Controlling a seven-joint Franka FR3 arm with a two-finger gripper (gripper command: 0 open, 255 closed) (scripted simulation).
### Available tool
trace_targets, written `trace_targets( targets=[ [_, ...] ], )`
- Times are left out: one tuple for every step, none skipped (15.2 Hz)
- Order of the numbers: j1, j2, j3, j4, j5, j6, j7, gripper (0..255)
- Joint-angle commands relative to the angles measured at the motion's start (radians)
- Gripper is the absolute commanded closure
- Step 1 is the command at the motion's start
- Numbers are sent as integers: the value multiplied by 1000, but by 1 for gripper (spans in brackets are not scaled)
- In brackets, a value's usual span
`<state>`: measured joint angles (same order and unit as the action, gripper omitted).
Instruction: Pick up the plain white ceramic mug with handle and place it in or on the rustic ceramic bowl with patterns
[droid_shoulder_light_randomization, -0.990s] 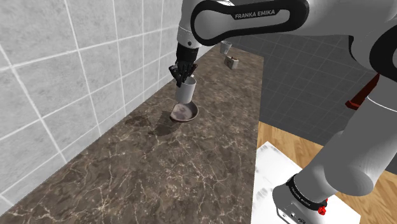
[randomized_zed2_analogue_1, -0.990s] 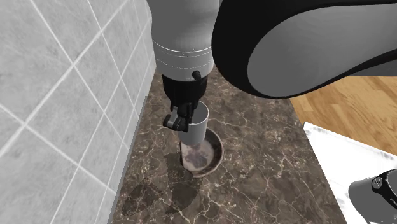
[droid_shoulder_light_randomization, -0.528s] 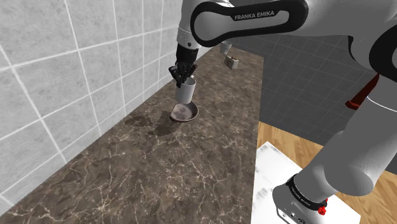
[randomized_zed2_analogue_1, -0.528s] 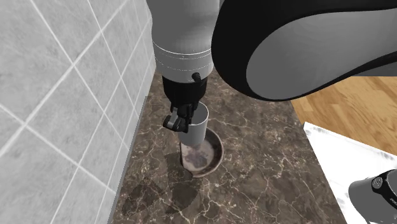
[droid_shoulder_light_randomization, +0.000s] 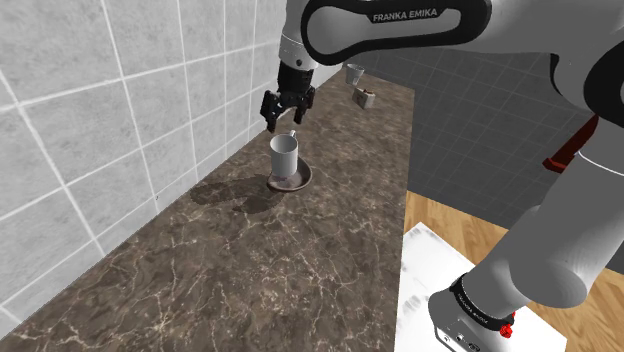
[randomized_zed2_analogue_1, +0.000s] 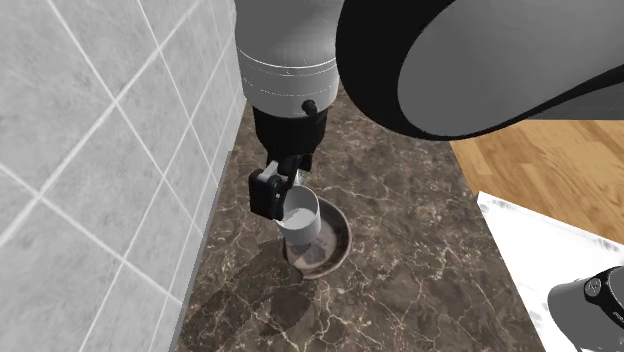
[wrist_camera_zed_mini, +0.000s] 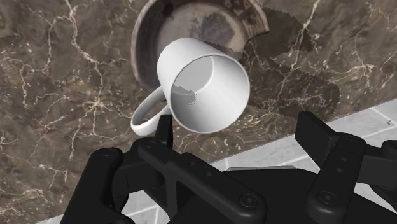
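step: placing, mug (droid_shoulder_light_randomization: 284, 157) is seen stood in bowl (droid_shoulder_light_randomization: 303, 181) | gripper (droid_shoulder_light_randomization: 284, 121) is held open above it, nothing gripped | next: straight lift-off is called for

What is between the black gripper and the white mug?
Nothing. In the shoulder view the open gripper hangs above the mug with a bare gap between them; the mug stands in the bowl.

White mug (wrist_camera_zed_mini: 213, 79), mottled brown bowl (wrist_camera_zed_mini: 191, 25), white-veined dark brown counter (wrist_camera_zed_mini: 63, 95), black fingers (wrist_camera_zed_mini: 316, 132).
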<state>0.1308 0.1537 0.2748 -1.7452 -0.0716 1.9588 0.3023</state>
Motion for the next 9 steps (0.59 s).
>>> trace_targets(
  targets=[
    [-1, -12, 1, 47, 5, -59, -5, 0],
    [0, -16, 1, 69, 7, -84, -6, 0],
    [0, -16, 1, 69, 7, -84, -6, 0],
    [0, -16, 1, 69, 7, -84, -6, 0],
    [0, -16, 1, 69, 7, -84, -6, 0],
    [0, -16, 1, 69, 7, -84, -6, 0],
    [0, -16, 1, 69, 7, -84, -6, 0],
    [0, -16, 1, 69, 7, -84, -6, 0],
    [0, -16, 1, 69, 7, -84, -6, 0]
  ],
)
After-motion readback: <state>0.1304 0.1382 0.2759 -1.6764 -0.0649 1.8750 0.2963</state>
